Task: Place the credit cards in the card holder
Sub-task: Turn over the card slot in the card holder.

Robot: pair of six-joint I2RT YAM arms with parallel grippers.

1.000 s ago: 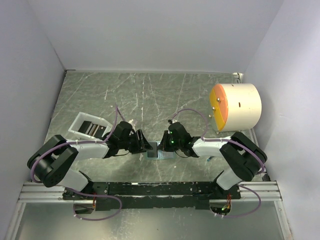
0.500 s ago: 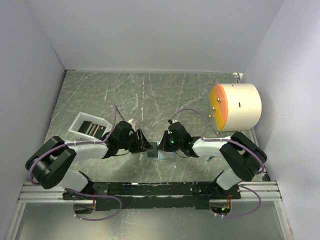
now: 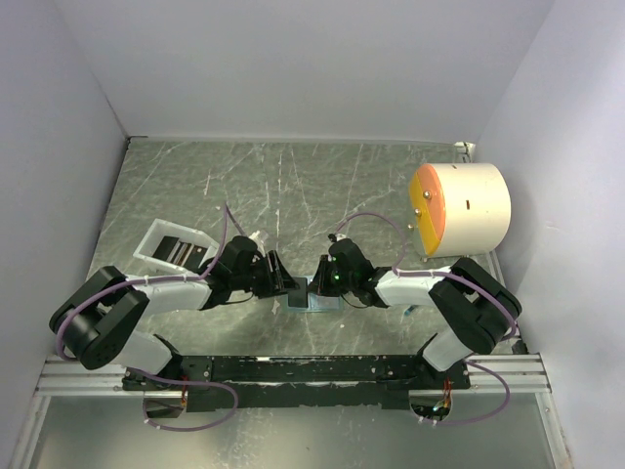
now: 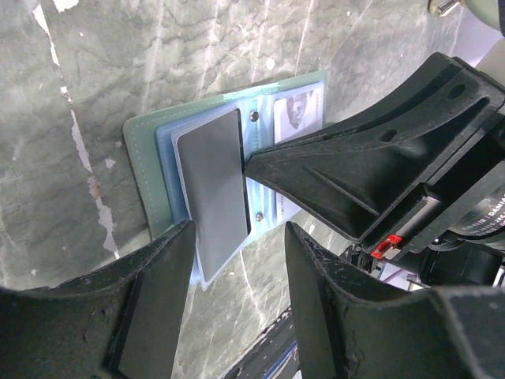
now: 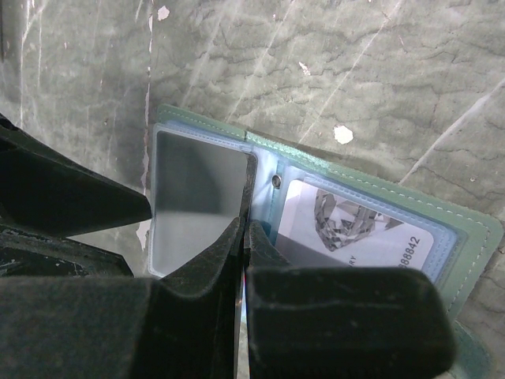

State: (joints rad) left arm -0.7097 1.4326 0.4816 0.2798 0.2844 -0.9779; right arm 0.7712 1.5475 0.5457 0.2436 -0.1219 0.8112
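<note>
Gry card (image 4: 213, 189) on open hldr (image 4: 140, 158)

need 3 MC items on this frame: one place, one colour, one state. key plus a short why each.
1. Where is the grey card?
A) lifted clear of everything
B) lying on the open card holder
C) tucked under the card holder

2. What colour is the card holder's inside?
A) red
B) yellow
C) light blue

3. What state is the right claw in?
A) shut
B) wide open
C) out of view

Key:
1 B: the card lies flat on the holder, its near end between the fingers of the open left claw.
2 C: the pockets are light blue inside the sage-green cover.
3 A: its fingers meet at the holder's fold.
</note>
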